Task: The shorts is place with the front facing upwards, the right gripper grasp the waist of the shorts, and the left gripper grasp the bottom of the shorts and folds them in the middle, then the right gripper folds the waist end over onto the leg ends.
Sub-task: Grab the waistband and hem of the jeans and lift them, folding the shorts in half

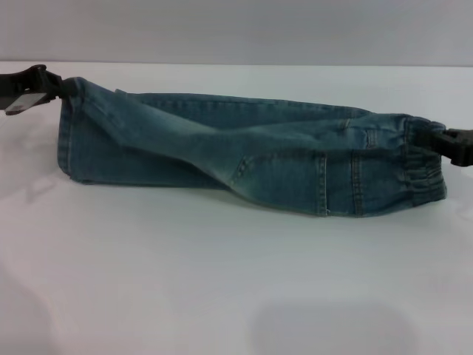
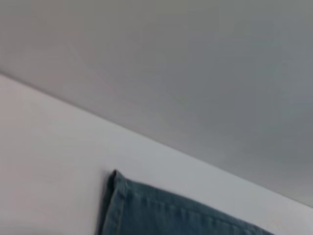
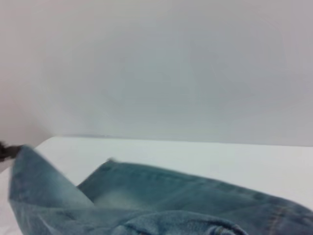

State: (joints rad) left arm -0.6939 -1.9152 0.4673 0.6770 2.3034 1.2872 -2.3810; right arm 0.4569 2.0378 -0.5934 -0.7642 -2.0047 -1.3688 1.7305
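The blue-green denim shorts [image 1: 244,155] are stretched across the white table [image 1: 222,281], folded lengthwise, with a patch pocket showing near the gathered waistband [image 1: 421,170]. My left gripper [image 1: 59,87] is shut on the leg hems at the far left, holding that corner raised. At the right edge my right gripper [image 1: 442,139] is shut on the waist end. The left wrist view shows a hemmed denim corner [image 2: 146,210]. The right wrist view shows the shorts [image 3: 161,200] running away, with the left gripper [image 3: 7,152] a dark blur at the far end.
White table surface runs in front of the shorts and behind them to a pale wall [image 1: 236,29]. A faint shadow lies on the table near the front edge [image 1: 332,325].
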